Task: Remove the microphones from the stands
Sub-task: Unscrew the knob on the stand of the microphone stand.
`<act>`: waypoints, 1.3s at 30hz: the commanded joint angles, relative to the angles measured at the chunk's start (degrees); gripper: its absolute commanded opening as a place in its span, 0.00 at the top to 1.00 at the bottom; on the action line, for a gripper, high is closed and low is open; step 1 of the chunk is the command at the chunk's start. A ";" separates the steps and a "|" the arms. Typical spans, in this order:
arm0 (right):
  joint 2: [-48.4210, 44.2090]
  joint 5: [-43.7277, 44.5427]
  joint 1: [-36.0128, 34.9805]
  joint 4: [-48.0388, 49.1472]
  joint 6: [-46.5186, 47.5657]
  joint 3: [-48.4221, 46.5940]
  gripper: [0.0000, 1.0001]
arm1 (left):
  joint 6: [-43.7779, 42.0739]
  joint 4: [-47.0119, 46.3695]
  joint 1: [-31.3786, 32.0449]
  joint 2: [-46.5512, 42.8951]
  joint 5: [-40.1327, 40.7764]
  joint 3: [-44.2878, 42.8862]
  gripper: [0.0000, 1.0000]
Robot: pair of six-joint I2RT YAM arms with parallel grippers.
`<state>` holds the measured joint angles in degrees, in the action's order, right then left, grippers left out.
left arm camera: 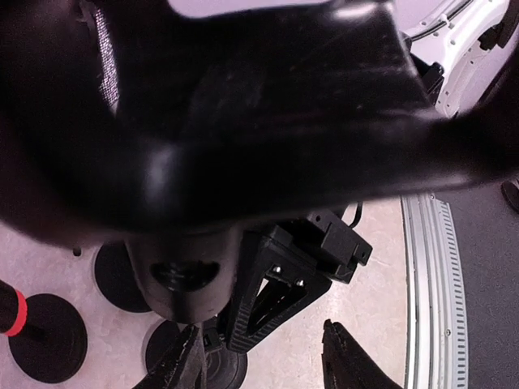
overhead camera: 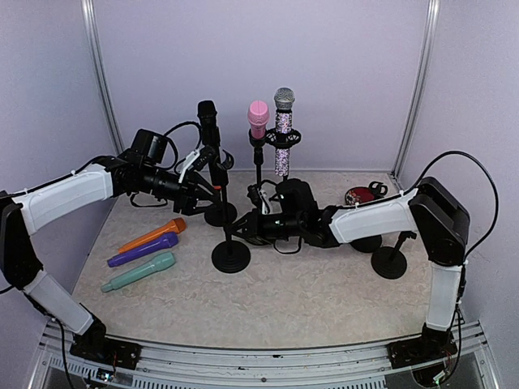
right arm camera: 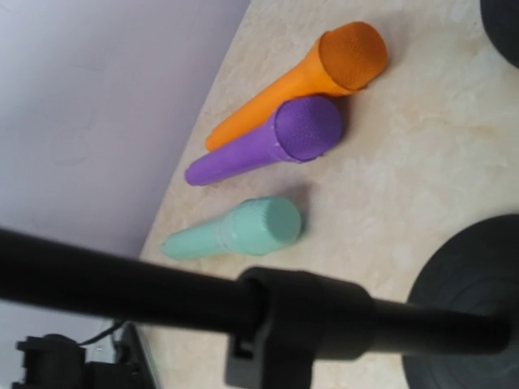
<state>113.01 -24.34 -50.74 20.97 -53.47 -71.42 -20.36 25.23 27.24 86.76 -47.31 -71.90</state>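
Top view: your left gripper [overhead camera: 208, 193] at microphone stand [overhead camera: 220, 214], black microphone [overhead camera: 208, 121] above it in clip. Right gripper [overhead camera: 246, 225] low on the same stand [overhead camera: 231, 258].
Left wrist: your fingers [left arm camera: 182, 369] apart, microphone butt just above them.
Right wrist: gripper closed, fingers unseen, pole [right arm camera: 122, 292] crossing close.

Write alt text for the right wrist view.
A blurred black stand pole with a collar crosses the foreground. Beyond it, an orange mic, a purple mic and a teal mic lie side by side on the table, with a round black base at right.
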 commanded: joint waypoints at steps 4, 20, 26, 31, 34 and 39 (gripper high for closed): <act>-3.29 10.88 -2.30 -9.89 9.47 -2.12 1.00 | 0.97 -1.07 1.28 2.02 -1.54 -3.44 0.60; -9.25 18.44 -8.00 -14.15 26.77 -2.37 1.00 | 1.88 0.34 1.25 -0.16 -0.79 -3.66 0.64; -11.40 18.44 -8.63 -15.08 30.89 -1.79 1.00 | 2.65 0.46 1.28 -0.15 -0.50 -4.39 0.65; -11.66 17.47 -8.78 -15.36 31.80 -1.71 1.00 | 3.47 0.62 1.53 -1.03 -0.82 -3.96 0.65; -10.89 16.53 -8.77 -15.54 32.04 -1.80 1.00 | 2.95 1.79 2.31 -1.50 -1.31 -3.82 0.64; -9.60 17.20 -9.15 -15.58 33.49 -1.06 1.00 | 3.55 1.59 3.61 -2.12 -1.29 -3.36 0.63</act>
<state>105.08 -6.81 -58.87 1.93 -22.33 -72.64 -17.69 26.72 29.58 86.48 -47.77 -74.52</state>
